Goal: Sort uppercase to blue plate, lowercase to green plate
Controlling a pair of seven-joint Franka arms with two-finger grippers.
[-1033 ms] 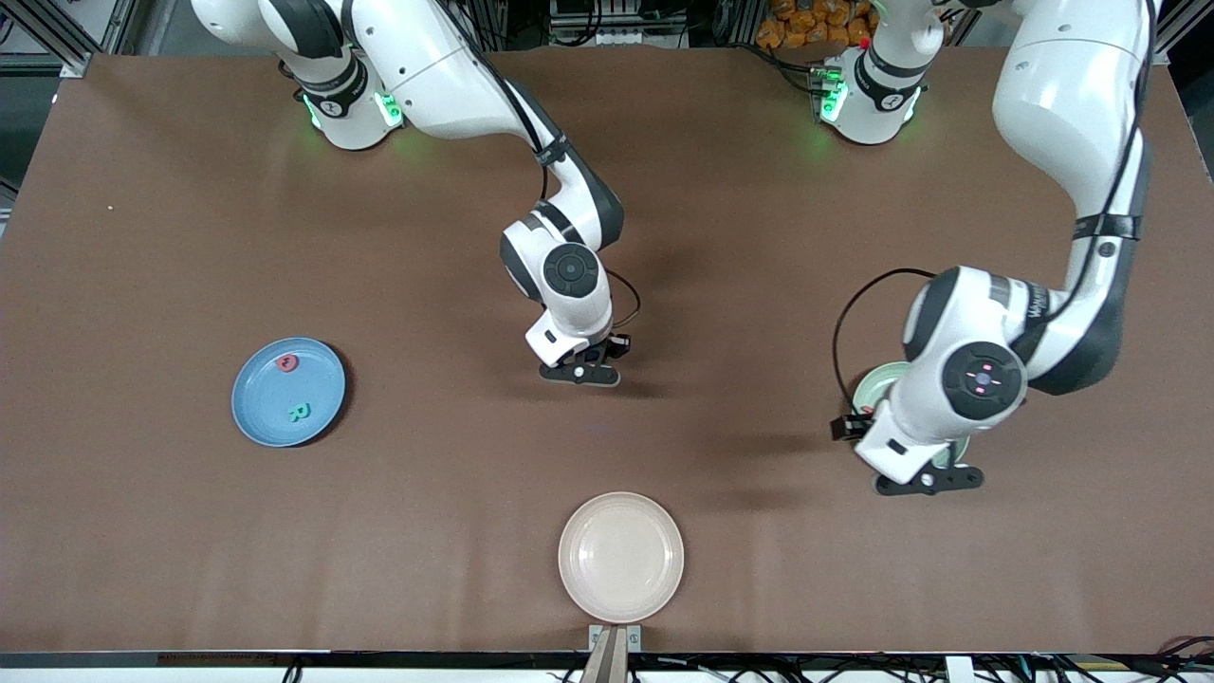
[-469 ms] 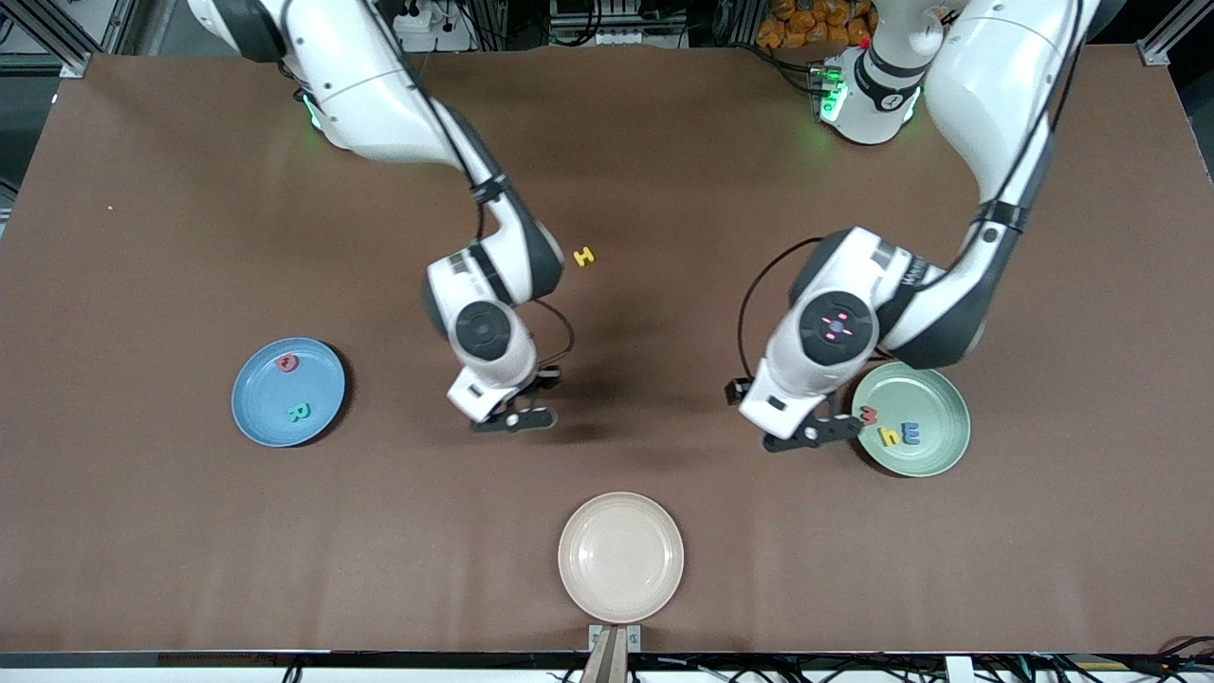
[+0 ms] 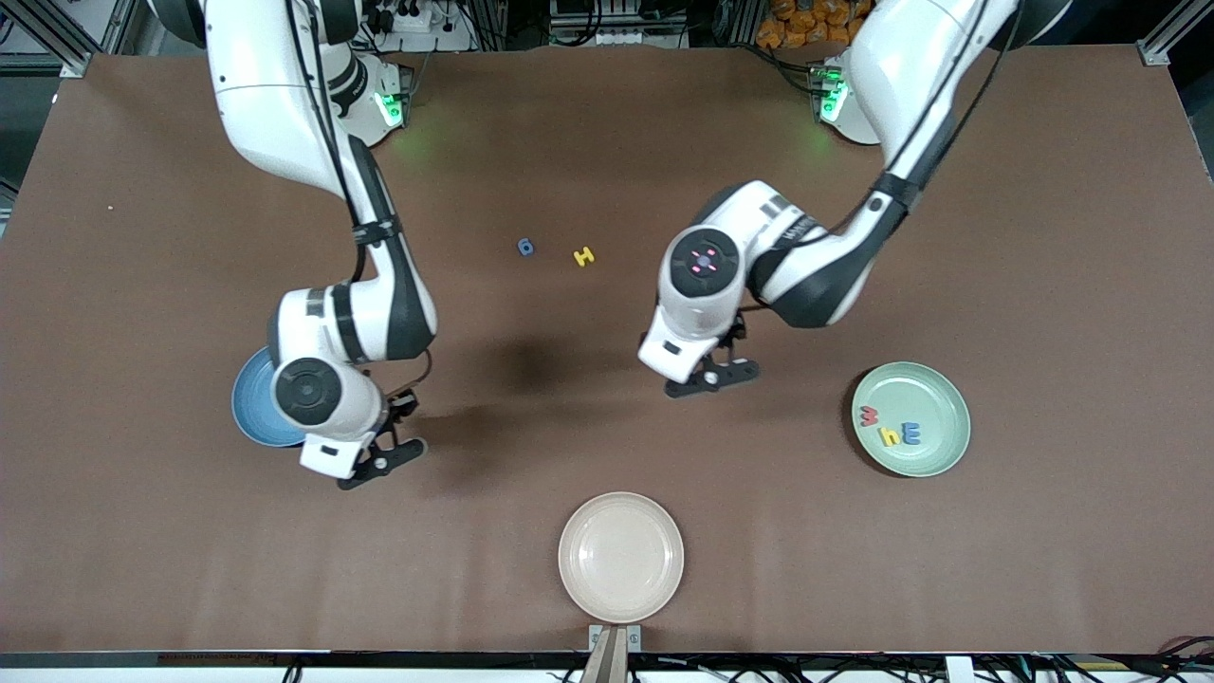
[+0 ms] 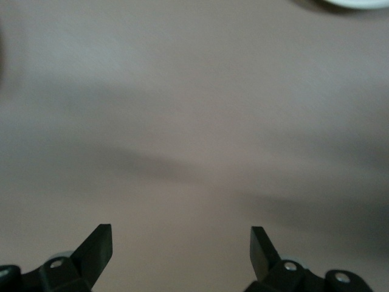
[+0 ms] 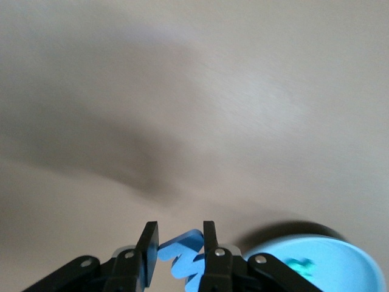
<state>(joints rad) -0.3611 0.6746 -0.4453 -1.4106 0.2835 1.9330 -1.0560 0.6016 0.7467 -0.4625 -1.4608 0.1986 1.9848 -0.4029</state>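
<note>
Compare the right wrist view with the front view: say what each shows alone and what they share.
Only the right wrist view shows the blue W pinched between the right gripper's fingers. Only the front view shows the green plate with three letters, the cream plate, the yellow H, a small blue letter on the table, and the open left gripper over bare table. Both show the blue plate beside the right gripper.

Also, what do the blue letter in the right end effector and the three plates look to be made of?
Blue W, held in the right end effector: probably foam, from its matte face and thick cut edge. Blue plate, green plate and cream plate: smooth, plain, with a soft sheen; plastic or glazed ceramic, undecidable.
</note>
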